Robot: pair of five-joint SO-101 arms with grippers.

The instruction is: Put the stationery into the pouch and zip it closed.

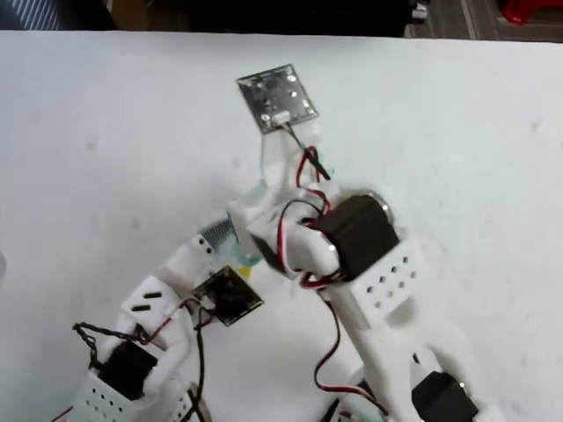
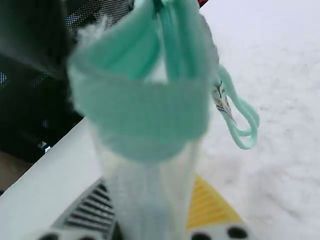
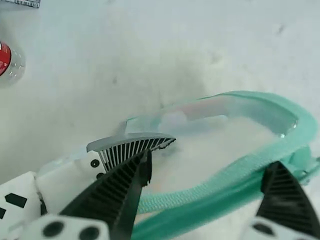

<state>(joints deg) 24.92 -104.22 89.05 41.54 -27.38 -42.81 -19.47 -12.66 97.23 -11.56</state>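
Note:
The pouch (image 3: 210,150) is clear plastic with a mint green zipper band, and its mouth stands open. My left gripper (image 2: 150,220) is shut on the pouch's clear wall (image 2: 150,180), with the green band (image 2: 140,115) and the zipper pull loop (image 2: 242,122) just beyond it. The left gripper's grey ribbed finger (image 3: 131,146) also appears in the right wrist view, at the pouch's rim. My right gripper (image 3: 200,200) is open, with its black fingers (image 3: 117,192) on either side of the green band. In the high view the crossed arms cover most of the pouch (image 1: 247,261).
The white table (image 1: 106,158) stretches wide on all sides of the arms. A small round red and clear object (image 3: 6,61) lies farther off on the table. Dark mesh and clutter (image 2: 30,75) sit beyond the table edge.

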